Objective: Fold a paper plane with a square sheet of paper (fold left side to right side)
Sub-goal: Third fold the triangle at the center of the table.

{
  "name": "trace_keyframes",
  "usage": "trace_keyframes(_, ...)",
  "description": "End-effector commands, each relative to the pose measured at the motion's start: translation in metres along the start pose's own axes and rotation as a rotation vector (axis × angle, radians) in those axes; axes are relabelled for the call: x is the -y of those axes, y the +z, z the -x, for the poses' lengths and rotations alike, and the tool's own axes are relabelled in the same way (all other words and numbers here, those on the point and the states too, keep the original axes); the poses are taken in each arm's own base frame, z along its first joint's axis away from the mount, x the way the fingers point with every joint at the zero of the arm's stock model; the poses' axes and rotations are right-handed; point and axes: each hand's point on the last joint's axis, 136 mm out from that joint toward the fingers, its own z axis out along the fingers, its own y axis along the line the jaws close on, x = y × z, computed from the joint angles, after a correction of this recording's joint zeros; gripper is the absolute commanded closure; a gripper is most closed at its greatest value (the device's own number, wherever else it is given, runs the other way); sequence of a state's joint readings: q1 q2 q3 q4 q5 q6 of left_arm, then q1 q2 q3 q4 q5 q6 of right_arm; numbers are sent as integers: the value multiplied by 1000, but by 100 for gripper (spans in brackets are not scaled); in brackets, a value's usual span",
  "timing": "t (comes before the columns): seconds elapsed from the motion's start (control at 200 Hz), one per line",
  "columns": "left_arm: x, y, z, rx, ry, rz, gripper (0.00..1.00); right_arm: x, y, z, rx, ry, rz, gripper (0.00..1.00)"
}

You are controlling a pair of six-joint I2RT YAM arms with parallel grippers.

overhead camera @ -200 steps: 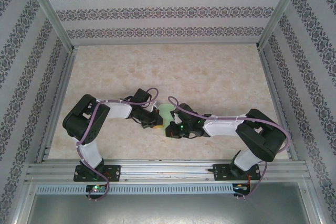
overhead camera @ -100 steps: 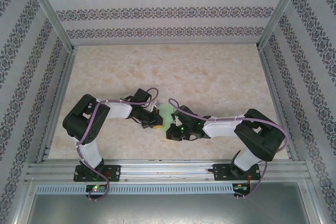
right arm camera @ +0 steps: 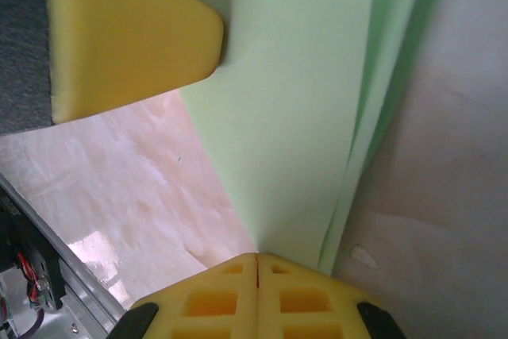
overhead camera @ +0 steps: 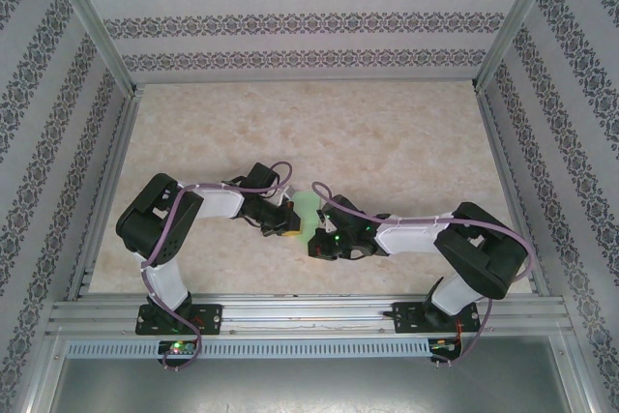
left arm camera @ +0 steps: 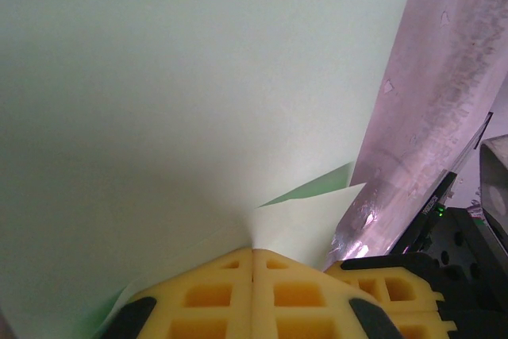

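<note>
Your left gripper is closed all the way. Its yellow fingers are pressed flat together and nip an edge of the paper, which rises from the tips and spreads wide in front of that wrist camera. Your right gripper is shut just as tight, and the pale green paper runs out from between its tips in several layers, their edges stepped along one side. In the right wrist view, one yellow finger of the left gripper lies against the far part of the paper, so both grippers have hold of the same folded piece. From above, the paper shows as a small green patch between the two grippers, over the table, toward the table's near edge and about midway across it. You cannot tell from these views whether the paper touches the table or hangs clear of it.
</note>
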State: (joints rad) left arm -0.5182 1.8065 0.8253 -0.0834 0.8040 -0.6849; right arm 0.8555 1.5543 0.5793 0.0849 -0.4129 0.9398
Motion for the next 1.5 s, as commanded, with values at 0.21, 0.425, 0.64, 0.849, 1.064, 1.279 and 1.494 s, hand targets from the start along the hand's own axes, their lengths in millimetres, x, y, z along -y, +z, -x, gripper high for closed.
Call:
trace_keyframes(0.21,-53,10,-16,-28,-87,207,100,20,-2,-9,-19,11,-82,99)
trace_keyframes(0.425,-47,8,-13,-18,-80,195,100,37,1,-16,-43,29,-145,100)
trace_keyframes(0.64,-11,-5,0,40,-16,93,93,56,5,-23,-73,42,-220,100)
trace_keyframes(0.849,22,-32,3,125,77,21,93,69,7,-28,-91,50,-268,100)
trace_keyframes(1.064,32,-37,-14,134,103,-68,98,77,5,-29,-93,44,-289,100)
trace_keyframes(1.279,41,-17,-25,101,124,-128,100,81,-1,-25,-79,43,-289,100)
trace_keyframes(1.494,40,-1,-26,91,124,-134,100,85,-2,-25,-83,40,-307,100)
